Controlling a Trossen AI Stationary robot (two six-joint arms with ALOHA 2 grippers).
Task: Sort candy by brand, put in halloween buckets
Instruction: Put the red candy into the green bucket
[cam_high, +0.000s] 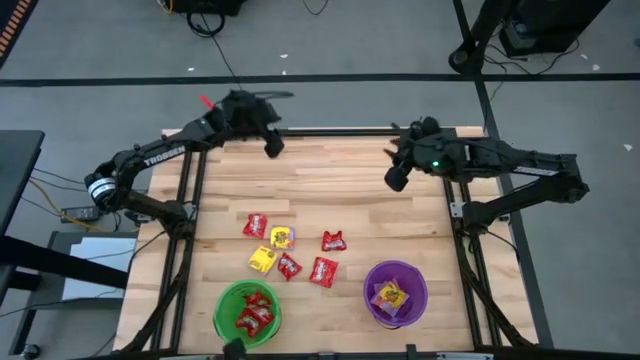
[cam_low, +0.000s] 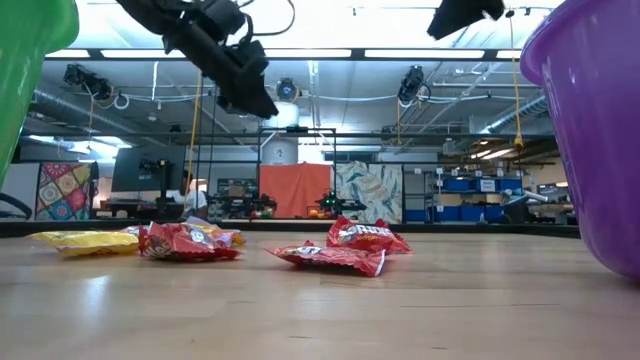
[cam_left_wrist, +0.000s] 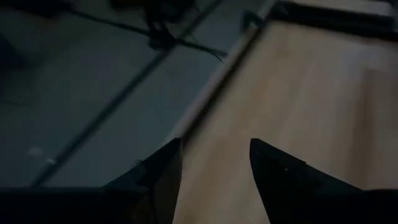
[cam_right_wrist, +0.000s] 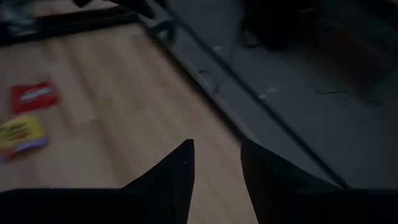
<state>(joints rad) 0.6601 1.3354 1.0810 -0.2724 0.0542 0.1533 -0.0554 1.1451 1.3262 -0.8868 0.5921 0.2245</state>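
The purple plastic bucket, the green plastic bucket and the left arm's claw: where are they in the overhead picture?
Round purple plastic bucket (cam_high: 371, 279): high view, on its rim.
Round bright green plastic bucket (cam_high: 224, 300): high view, on its rim.
Left arm's dark two-finger claw (cam_high: 272, 146): high view, between its fingertips.

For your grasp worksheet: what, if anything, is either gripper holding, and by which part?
Nothing. The left gripper and right gripper are both open and empty.

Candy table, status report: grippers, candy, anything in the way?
Left gripper and right gripper open, empty, raised over the far edge. Six packets loose mid-table; reds in green bucket, yellow in purple bucket. Nothing in the way.
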